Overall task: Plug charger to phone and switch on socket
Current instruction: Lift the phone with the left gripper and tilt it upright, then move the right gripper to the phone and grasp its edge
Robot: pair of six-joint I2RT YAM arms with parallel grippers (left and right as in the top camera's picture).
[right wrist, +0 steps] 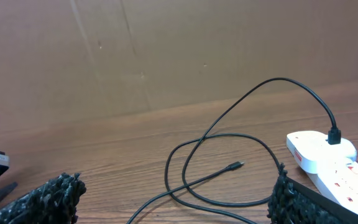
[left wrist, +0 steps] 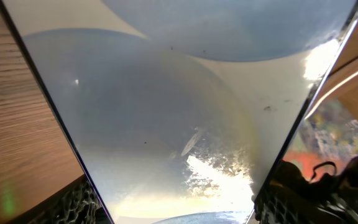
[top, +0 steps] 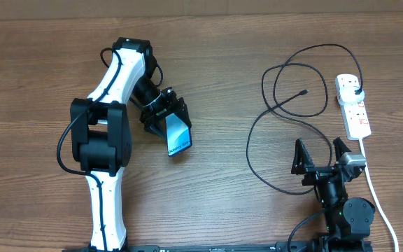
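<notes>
- Now, my left hand (top: 170, 124) has its fingers closed across the phone (top: 179, 138). It holds the phone tilted above the tabletop (top: 215, 199), well apart from the cable, and the screen fills the left wrist view.
- My right hand (top: 320, 155) is spread wide and empty, raised at the near edge, just beside the nearest loop of the charger (right wrist: 278, 79).
- The plug head (right wrist: 334, 135) sits in the far end of the socket (top: 355, 112). The connector tip (right wrist: 235, 165) lies loose on the wood among the loops.
- I judge the step in hand to be fetching that tip with the right hand.
- To do it well, I would come straight down and pinch just behind the connector so it cannot droop. I would take only that one strand, so the loops don't tug the plug head.
- I cannot see the phone's port, so I would turn its end toward the right hand before mating.
- The switches are too small to read.
</notes>
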